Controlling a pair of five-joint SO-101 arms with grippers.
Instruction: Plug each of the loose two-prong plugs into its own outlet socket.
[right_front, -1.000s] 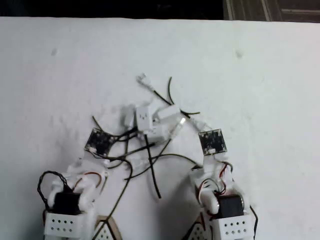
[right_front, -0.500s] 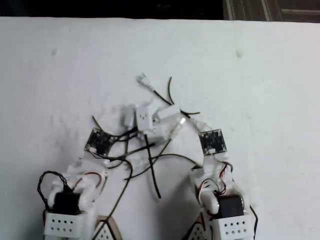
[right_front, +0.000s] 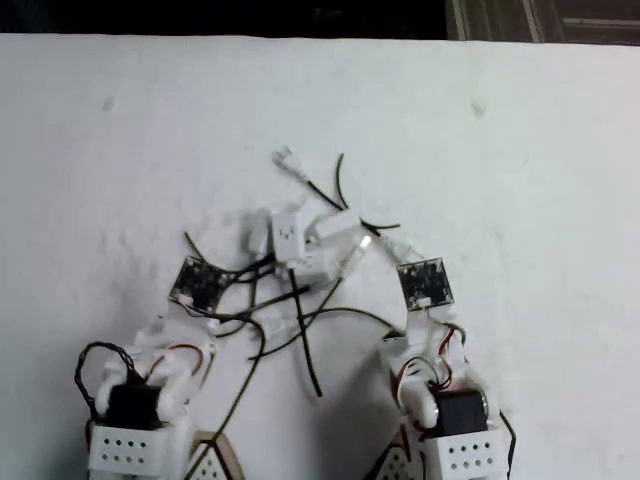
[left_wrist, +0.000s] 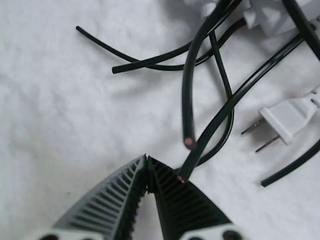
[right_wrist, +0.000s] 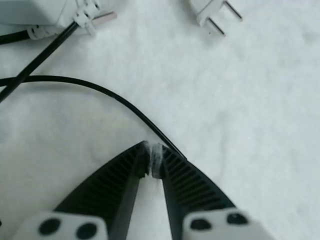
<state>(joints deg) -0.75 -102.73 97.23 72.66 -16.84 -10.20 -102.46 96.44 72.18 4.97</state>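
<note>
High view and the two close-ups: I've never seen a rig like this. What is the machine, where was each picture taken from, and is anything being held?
Two small robot arms sit side by side at a white table. The high view looks down on both from above. Each close-up comes from a camera on one arm's wrist, looking past that arm's own gripper. The left gripper and the right gripper are both shut and hold nothing. On the table lie tangled black cables, white outlet sockets and loose white two-prong plugs.
</note>
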